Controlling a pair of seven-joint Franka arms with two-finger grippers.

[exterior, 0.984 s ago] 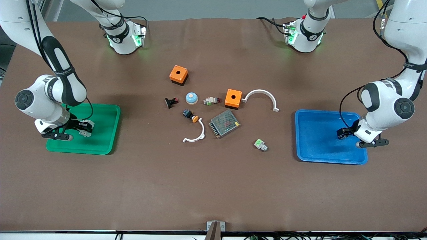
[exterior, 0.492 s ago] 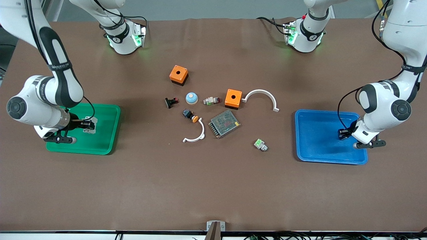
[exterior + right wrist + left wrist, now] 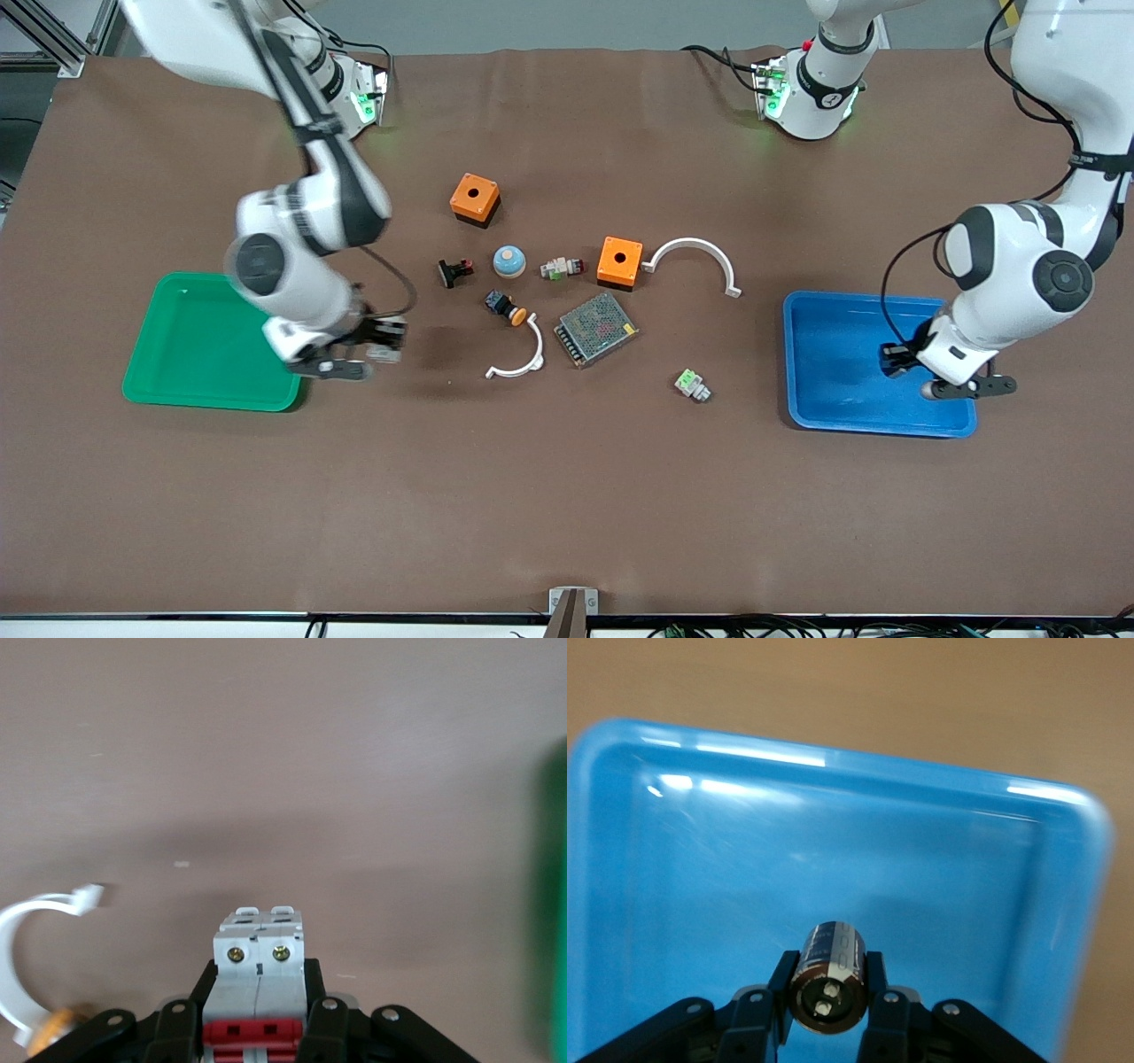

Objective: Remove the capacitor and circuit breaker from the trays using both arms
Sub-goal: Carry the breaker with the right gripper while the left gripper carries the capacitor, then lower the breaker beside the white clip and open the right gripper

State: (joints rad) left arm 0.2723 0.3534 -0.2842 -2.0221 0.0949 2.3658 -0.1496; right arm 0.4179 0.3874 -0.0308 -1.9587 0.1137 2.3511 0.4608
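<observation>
The right hand (image 3: 376, 341) and breaker (image 3: 386, 352) are motion-blurred.

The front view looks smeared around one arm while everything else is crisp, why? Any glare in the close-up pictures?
Front view: the right arm is motion-blurred, its hand holding the breaker over bare table beside the green tray; the left arm is sharp. Left wrist view: white glare streaks on the blue tray; the capacitor is crisp. Right wrist view: the green tray edge is a soft blur.

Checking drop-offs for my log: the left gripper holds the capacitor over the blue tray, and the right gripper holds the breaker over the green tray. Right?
Not quite. The right gripper holds the breaker over bare table beside the green tray, as the front view shows. The rest stands.
</observation>
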